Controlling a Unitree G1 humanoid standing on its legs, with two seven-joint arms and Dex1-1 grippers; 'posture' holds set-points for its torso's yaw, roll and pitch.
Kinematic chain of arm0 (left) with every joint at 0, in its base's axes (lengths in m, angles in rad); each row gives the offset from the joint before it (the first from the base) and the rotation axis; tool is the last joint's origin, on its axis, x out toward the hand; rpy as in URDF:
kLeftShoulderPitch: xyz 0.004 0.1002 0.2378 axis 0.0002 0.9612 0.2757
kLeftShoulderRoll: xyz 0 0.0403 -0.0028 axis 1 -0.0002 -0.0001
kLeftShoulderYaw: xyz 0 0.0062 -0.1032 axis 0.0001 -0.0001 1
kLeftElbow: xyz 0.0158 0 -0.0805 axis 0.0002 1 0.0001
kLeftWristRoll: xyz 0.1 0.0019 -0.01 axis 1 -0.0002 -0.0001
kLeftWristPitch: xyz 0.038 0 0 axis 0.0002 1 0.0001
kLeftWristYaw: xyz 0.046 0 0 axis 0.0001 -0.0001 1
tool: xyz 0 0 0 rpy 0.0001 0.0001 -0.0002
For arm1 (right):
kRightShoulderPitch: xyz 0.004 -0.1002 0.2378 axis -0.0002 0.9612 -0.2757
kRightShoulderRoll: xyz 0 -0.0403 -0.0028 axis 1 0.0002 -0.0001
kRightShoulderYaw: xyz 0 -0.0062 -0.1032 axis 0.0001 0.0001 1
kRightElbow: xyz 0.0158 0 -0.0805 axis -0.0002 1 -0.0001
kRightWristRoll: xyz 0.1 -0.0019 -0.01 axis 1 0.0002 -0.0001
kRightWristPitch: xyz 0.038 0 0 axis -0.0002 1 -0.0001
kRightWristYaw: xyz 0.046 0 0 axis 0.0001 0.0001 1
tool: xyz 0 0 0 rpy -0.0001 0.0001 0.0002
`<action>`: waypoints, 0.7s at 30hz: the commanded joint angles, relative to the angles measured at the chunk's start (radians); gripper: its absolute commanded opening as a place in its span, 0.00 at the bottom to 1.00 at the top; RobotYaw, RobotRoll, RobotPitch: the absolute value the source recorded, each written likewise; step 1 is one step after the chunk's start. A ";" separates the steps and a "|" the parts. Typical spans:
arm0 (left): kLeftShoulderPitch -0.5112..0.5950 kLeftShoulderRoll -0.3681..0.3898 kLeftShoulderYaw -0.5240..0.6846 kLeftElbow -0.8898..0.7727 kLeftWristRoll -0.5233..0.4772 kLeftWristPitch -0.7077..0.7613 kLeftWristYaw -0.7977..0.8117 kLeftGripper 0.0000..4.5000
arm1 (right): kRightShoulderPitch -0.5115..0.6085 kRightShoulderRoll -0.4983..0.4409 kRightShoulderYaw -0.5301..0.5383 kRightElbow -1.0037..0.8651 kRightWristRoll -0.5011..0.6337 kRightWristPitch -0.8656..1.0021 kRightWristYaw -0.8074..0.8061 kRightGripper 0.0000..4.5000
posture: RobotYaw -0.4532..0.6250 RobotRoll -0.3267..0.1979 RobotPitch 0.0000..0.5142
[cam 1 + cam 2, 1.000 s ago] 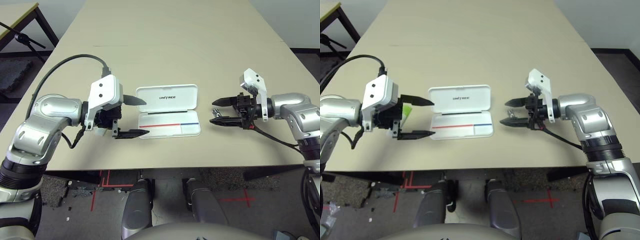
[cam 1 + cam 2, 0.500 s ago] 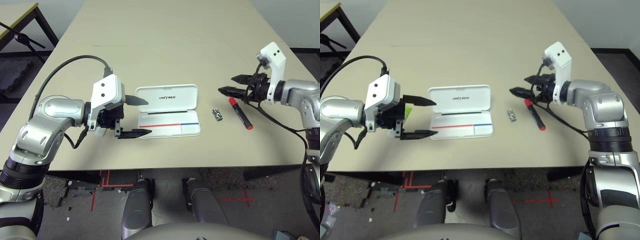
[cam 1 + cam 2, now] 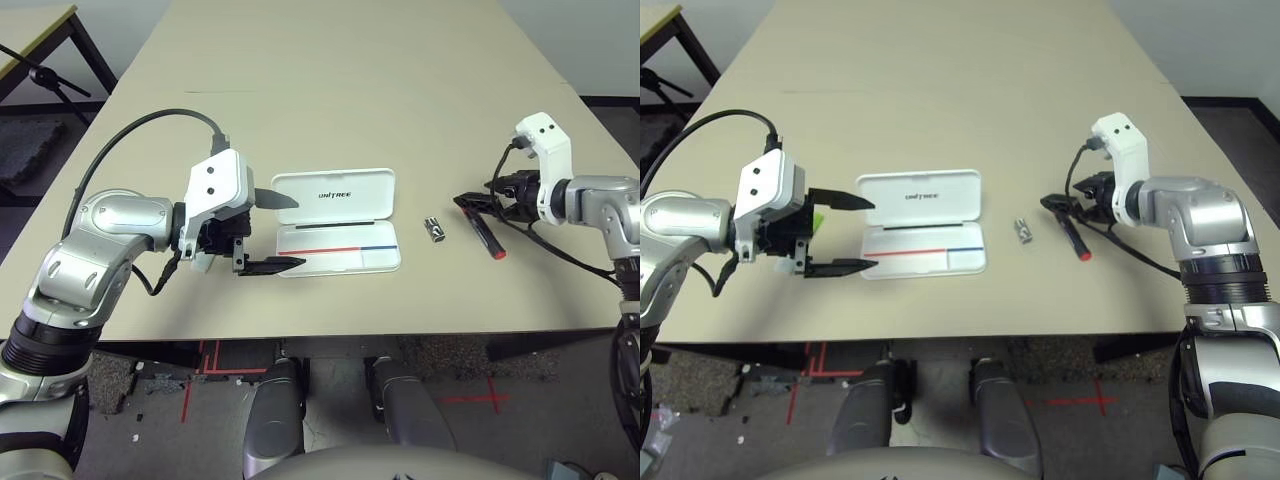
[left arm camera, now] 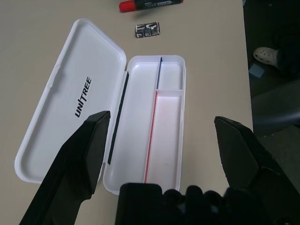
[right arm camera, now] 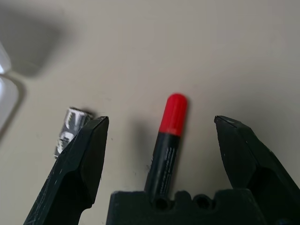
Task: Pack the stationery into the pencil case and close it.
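Both forearms are rounded silver shells ending in black-ribbed wrist collars. Each wrist carries a white angular camera housing (image 3: 222, 186) with small dark screw holes, fed by a black cable (image 3: 140, 126). The grippers' fingers (image 4: 79, 161) are matte black, tapering wedges.

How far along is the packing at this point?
Early. Done: the pencil case lies open, its tray bare. In hand: the open right gripper straddles the red marker, not gripping. Left: marker, metal piece and green-capped stick unpacked; lid unclosed. The left gripper is open.
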 commanded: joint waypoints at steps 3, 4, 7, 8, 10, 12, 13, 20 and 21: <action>0.007 0.010 -0.008 -0.013 0.009 0.001 0.015 1.00 | 0.024 0.005 0.024 0.086 -0.028 -0.041 0.023 1.00 | 0.45 0.62 0.27; 0.008 0.012 -0.007 -0.014 0.008 0.002 0.016 1.00 | 0.027 0.007 0.028 0.099 -0.034 -0.048 0.025 1.00 | 0.45 0.62 0.27; 0.009 0.015 -0.006 -0.017 0.007 0.003 0.020 1.00 | 0.029 0.019 0.036 0.135 -0.050 -0.071 0.028 1.00 | 0.45 0.62 0.27; 0.009 0.015 -0.007 -0.017 0.007 0.003 0.021 1.00 | 0.028 0.023 0.037 0.145 -0.052 -0.077 0.028 0.91 | 0.45 0.62 0.27; 0.008 0.016 -0.007 -0.017 0.008 0.003 0.023 1.00 | 0.025 0.030 0.033 0.160 -0.059 -0.085 0.026 0.78 | 0.45 0.62 0.27; 0.008 0.018 -0.007 -0.019 0.007 0.005 0.024 1.00 | 0.023 0.033 0.028 0.169 -0.064 -0.088 0.027 0.62 | 0.45 0.62 0.28; 0.008 0.019 -0.007 -0.020 0.007 0.005 0.024 1.00 | 0.023 0.033 0.027 0.171 -0.066 -0.090 0.028 0.54 | 0.45 0.62 0.28; 0.005 0.019 -0.011 -0.013 0.010 0.002 0.024 1.00 | 0.002 0.015 0.008 0.152 -0.068 -0.110 0.047 0.11 | 0.44 0.62 0.27; 0.005 0.020 -0.010 -0.012 0.010 0.001 0.023 1.00 | -0.002 0.005 0.011 0.135 -0.064 -0.121 0.069 0.11 | 0.44 0.62 0.27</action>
